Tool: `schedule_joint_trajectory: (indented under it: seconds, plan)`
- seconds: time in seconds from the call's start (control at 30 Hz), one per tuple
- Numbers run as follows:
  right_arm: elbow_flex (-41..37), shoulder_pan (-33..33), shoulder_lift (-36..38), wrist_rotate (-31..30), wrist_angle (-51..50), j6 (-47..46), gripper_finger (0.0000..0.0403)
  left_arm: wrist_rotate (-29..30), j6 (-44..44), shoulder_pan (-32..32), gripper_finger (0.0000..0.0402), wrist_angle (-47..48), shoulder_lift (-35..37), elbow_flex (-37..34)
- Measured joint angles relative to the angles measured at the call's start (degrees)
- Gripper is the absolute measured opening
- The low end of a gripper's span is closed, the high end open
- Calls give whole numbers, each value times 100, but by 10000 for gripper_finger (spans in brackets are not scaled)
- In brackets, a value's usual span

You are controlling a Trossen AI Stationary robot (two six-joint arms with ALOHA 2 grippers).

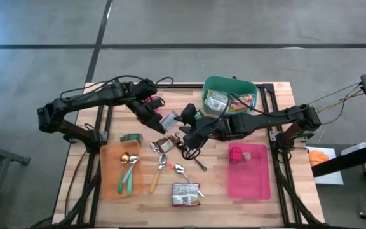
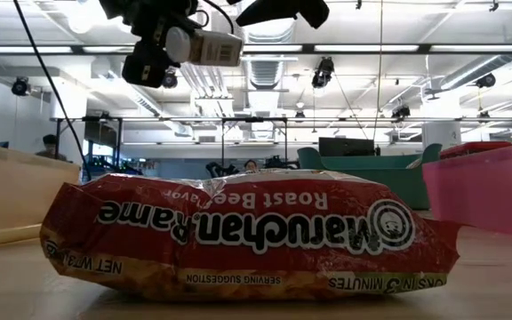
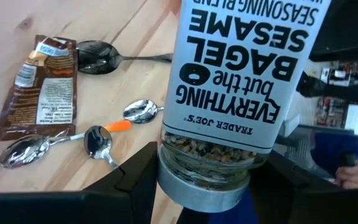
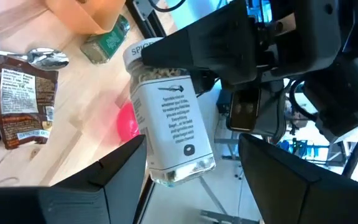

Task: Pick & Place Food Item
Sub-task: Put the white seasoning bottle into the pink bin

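Ramen packet point(image 2: 252, 236): nearest the low camera, a crinkled red plastic pack lying flat on the wooden table point(image 1: 278, 203); it fills that view and hides most of the table behind it. From above it sits at the table's front edge, between the two trays.
Spoons point(image 1: 170, 166): shiny metal, several loose just behind the packet, one with an orange handle.
Orange tray point(image 1: 110, 187): shallow plastic, front left, holding a gold spoon and green-handled cutlery.
Pink tray point(image 1: 250, 178): shallow plastic, front right, with a small item in it too small to identify.
Brown wrapper point(image 4: 25, 106): glossy foil packet with a printed nutrition panel, flat on the table beside the spoons.
Seasoning jar point(image 3: 241, 93): clear cylinder with a white printed label and grey lid, seeds visible inside; held in the air above the table's middle, lying sideways between the two arms.
Left gripper point(image 1: 156, 119): clamped on the seasoning jar near its lid end, a dark finger on each side.
Right gripper point(image 1: 184, 122): its fingers flank the jar's other end; contact cannot be made out, so its state is unclear.
Green jar point(image 4: 107, 40): small, lying on its side by the orange tray.
Green bin point(image 1: 230, 83): rounded plastic tub at the back, holding packets partly hidden by its rim.
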State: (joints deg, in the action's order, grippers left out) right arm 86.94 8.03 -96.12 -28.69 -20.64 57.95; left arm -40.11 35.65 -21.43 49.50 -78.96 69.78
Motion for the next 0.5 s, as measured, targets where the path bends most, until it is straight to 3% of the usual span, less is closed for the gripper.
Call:
schedule_joint_trajectory:
  seconds: [0.27, 0.37, 0.5]
  plan:
    - [410, -26, -622, -35, -5, 347, 252, 71, 128, 36, 189, 57, 0, -4]
    - [706, -26, -875, -464, -53, 329, 252, 156, 91, 103, 189, 242, 0, -4]
    - [1202, -30, -1135, -435, -616, 180, 252, 321, 62, 173, 189, 387, 0, -4]
